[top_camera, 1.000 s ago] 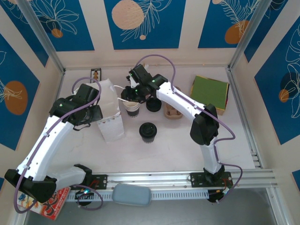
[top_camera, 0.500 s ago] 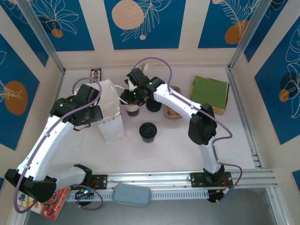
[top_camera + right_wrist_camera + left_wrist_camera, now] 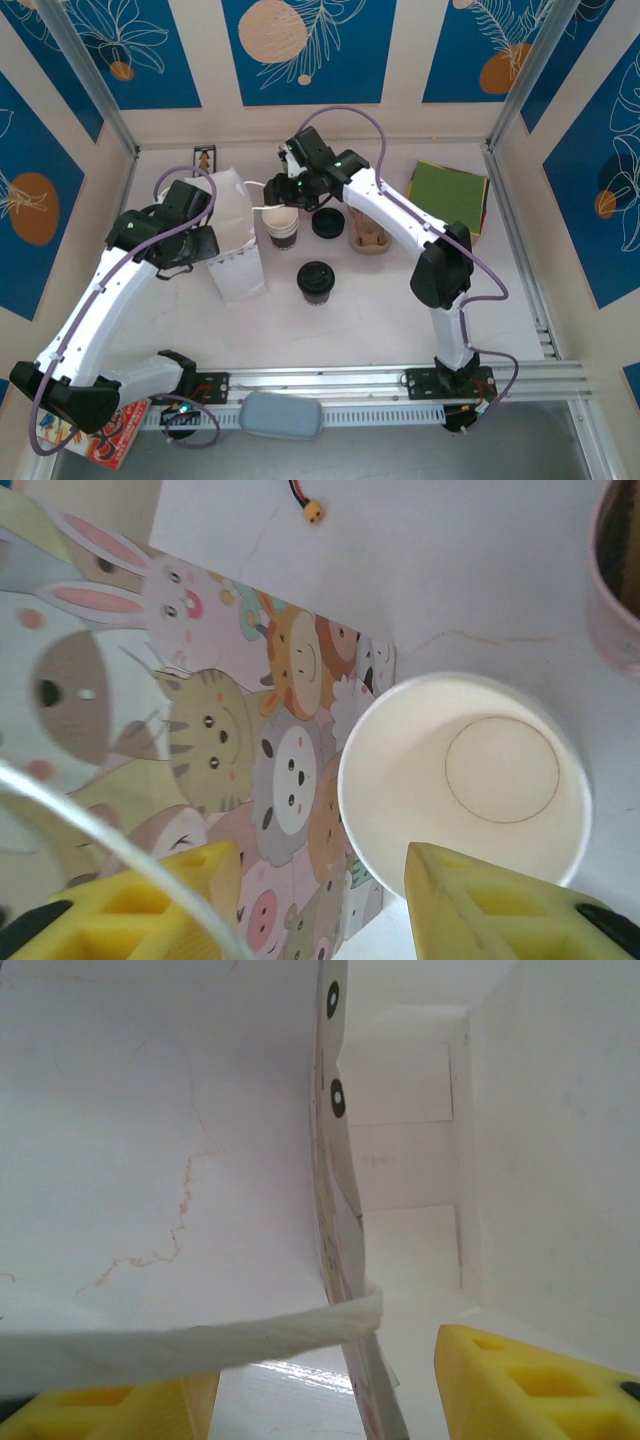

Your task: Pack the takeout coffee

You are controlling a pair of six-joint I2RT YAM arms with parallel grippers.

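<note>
The takeout coffee point(image 3: 316, 280), a small dark cup with a black lid, stands alone on the table in front of the arms. A white paper bag point(image 3: 235, 240) stands upright to its left. My left gripper point(image 3: 200, 243) is at the bag's left rim. In the left wrist view the left gripper point(image 3: 320, 1370) is open, and the bag's wall point(image 3: 345, 1220) and a twisted handle point(image 3: 200, 1340) lie between the yellow fingers. My right gripper point(image 3: 287, 195) hovers open over a lidless cup point(image 3: 283, 224) beside the bag. In the right wrist view the right gripper point(image 3: 320, 855) straddles that cup's rim point(image 3: 470, 780) and the bag's cartoon-printed side point(image 3: 230, 750).
A loose black lid point(image 3: 328, 222) lies right of the lidless cup, next to a brown cardboard cup carrier point(image 3: 368, 238). A green-topped box point(image 3: 447, 200) sits at the back right. Bare table lies in front of and right of the takeout coffee.
The right gripper has lifted and shifted slightly back and right, and its jaws have widened. More of the lidless cup's mouth now shows. The left arm has not moved.
</note>
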